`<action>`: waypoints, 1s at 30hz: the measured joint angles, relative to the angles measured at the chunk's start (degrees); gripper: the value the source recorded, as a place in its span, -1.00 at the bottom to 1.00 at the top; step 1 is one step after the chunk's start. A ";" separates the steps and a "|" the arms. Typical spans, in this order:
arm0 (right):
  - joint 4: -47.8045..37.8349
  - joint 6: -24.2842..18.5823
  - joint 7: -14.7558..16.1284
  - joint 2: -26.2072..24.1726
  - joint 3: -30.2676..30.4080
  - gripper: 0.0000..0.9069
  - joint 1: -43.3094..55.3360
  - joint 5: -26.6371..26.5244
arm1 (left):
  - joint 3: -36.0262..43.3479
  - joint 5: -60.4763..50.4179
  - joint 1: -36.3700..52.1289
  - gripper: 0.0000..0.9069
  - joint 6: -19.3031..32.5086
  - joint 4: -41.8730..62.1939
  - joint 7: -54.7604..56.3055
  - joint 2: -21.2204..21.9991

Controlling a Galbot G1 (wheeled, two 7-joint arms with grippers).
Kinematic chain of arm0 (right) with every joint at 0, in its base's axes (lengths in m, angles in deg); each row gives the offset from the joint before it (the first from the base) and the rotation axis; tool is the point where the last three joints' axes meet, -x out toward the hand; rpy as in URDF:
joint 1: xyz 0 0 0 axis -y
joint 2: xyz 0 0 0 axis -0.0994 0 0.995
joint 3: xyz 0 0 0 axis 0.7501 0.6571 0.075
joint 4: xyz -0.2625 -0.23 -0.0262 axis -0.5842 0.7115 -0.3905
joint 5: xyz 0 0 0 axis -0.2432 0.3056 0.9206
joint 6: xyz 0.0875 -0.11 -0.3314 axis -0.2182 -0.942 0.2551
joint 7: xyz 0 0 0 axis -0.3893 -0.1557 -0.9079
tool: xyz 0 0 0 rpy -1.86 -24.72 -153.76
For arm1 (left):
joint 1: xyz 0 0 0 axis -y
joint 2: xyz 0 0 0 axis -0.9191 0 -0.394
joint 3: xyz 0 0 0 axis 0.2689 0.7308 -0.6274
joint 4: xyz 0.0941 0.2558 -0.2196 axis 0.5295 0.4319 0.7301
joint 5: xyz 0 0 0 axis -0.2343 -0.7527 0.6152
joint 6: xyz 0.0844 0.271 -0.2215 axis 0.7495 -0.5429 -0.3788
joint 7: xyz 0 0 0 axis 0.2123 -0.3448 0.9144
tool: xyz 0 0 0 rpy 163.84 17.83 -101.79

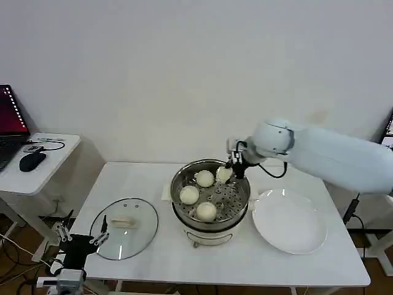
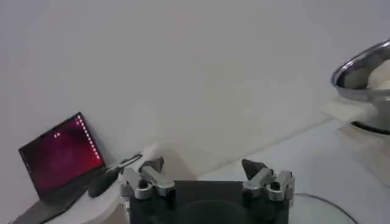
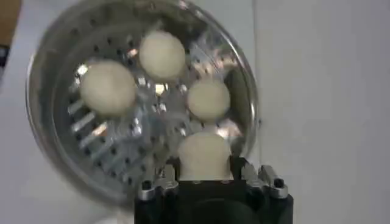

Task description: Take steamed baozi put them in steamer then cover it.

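Note:
The shiny steel steamer (image 1: pixel 181 203) stands mid-table with three creamy-white baozi (image 1: pixel 189 194) lying on its perforated tray (image 3: pixel 116 152). My right gripper (image 1: pixel 231 166) reaches over the steamer's far right rim, shut on a fourth baozi (image 3: pixel 204 156), which it holds just above the tray. The three loose baozi (image 3: pixel 108 86) lie farther into the pot in the right wrist view. The glass cover (image 1: pixel 124 227) with its cream handle lies flat on the table, left of the steamer. My left gripper (image 1: pixel 80 234) is parked open, low at the table's front left corner.
A flat white plate (image 1: pixel 288 221) sits right of the steamer. A side table (image 1: pixel 37 163) at the left carries a laptop (image 2: pixel 61 157) and a mouse (image 1: pixel 32 161). The steamer's rim (image 2: pixel 359 67) shows far off in the left wrist view.

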 measured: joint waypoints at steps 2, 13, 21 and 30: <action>-0.54 0.67 -0.42 0.71 0.54 0.22 -0.37 -0.48 | 0.01 0.02 0.17 1.00 -0.01 0.14 0.00 -0.10; -1.90 2.76 -1.53 3.31 2.27 0.22 -2.57 -1.45 | -0.13 0.11 0.44 1.00 -0.12 0.43 -0.01 -0.26; -3.13 3.33 -1.96 4.95 2.68 1.00 -4.20 -0.80 | -0.37 0.15 0.17 1.00 -0.11 0.21 -0.01 -0.17; -3.14 3.62 -2.17 4.74 2.39 1.00 -4.00 0.18 | -0.63 0.27 0.05 1.00 -0.11 -0.06 0.00 -0.19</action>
